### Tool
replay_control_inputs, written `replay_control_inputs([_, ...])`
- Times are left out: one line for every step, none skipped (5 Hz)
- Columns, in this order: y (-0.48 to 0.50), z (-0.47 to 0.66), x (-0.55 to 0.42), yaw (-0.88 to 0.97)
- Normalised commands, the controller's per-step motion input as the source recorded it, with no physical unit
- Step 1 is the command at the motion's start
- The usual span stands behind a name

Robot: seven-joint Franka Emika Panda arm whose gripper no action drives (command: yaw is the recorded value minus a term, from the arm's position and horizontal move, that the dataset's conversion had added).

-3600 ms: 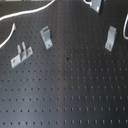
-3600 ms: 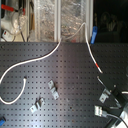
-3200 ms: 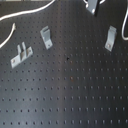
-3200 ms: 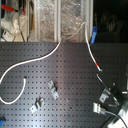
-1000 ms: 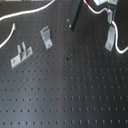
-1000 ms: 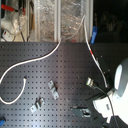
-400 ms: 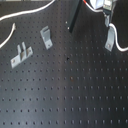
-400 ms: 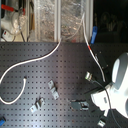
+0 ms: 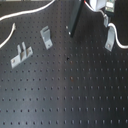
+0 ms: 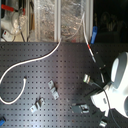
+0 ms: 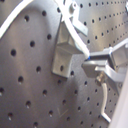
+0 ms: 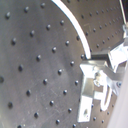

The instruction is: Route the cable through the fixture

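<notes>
The white cable (image 10: 30, 62) curves across the black board from the second exterior view's left up to the back, and another stretch (image 9: 118, 39) loops beside the fixture. The fixture (image 9: 108, 38), a slim grey leaning bracket, stands at the first exterior view's right. It also shows in the second exterior view (image 10: 89, 80). My gripper (image 9: 103, 11) hovers just behind it at the first exterior view's top edge. In the first wrist view the gripper (image 11: 95, 59) appears shut on the cable (image 11: 76, 31), which lies across the fixture's (image 11: 65, 47) top.
A similar grey bracket with a bent foot (image 9: 46, 37) and a low plate with two prongs (image 9: 20, 54) stand at the first exterior view's left. A black bar (image 9: 75, 20) hangs from the arm. Clear bins (image 10: 60, 20) line the board's back edge in the second exterior view.
The arm has come in from the second exterior view's right and now hangs over the fixture. In the first exterior view the gripper and black bar have entered at the top.
</notes>
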Motion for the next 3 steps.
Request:
replay_control_inputs([0.138,0.00,-0.067,-0.63])
replay_control_inputs([0.126,0.00,-0.072,-0.63])
replay_control_inputs([0.153,0.03,-0.042,-0.59])
